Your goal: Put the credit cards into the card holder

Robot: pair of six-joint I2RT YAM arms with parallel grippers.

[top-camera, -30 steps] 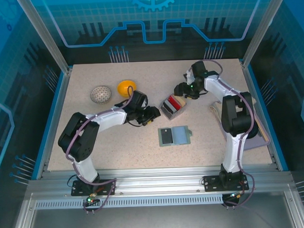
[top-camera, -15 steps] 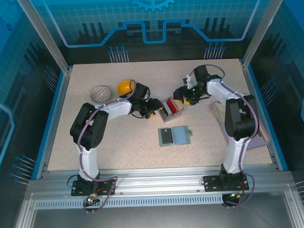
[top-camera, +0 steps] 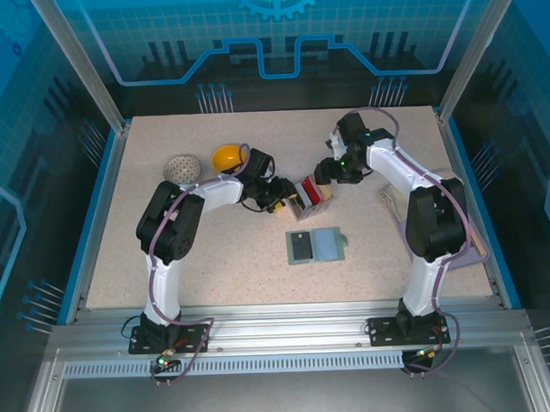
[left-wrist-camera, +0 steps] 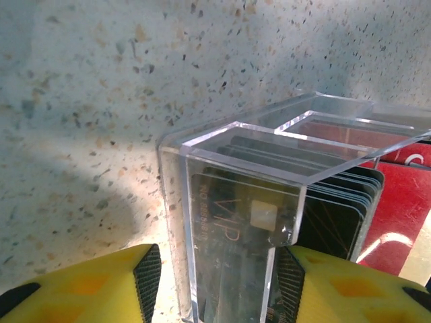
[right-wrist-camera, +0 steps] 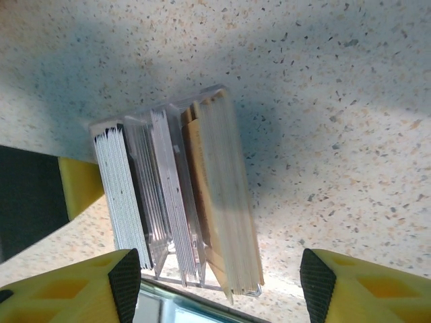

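Listing the stock as it lies: the credit cards (right-wrist-camera: 222, 202) stand on edge in a clear box (left-wrist-camera: 269, 145) on the tabletop (top-camera: 214, 262), sorted by compartment into white-grey, black, tan and red. One black card (top-camera: 301, 245) sits in the left pocket of the card holder (top-camera: 315, 245), which lies open and flat nearer the arm bases, apart from the box. We note the left claw (left-wrist-camera: 215, 286) part open astride one end of the box, a sliver of tabletop showing beside one pad, nothing gripped. We note the right claw (right-wrist-camera: 219, 279) part open at the box, holding nothing. Handling, as we judge it: each card is light, thin, stiff with a little flex, glossy and apt to slip. Packed close, neighbours may lift together. Best hold: across the flat faces at the exposed top edge, one card only, with the box steadied.
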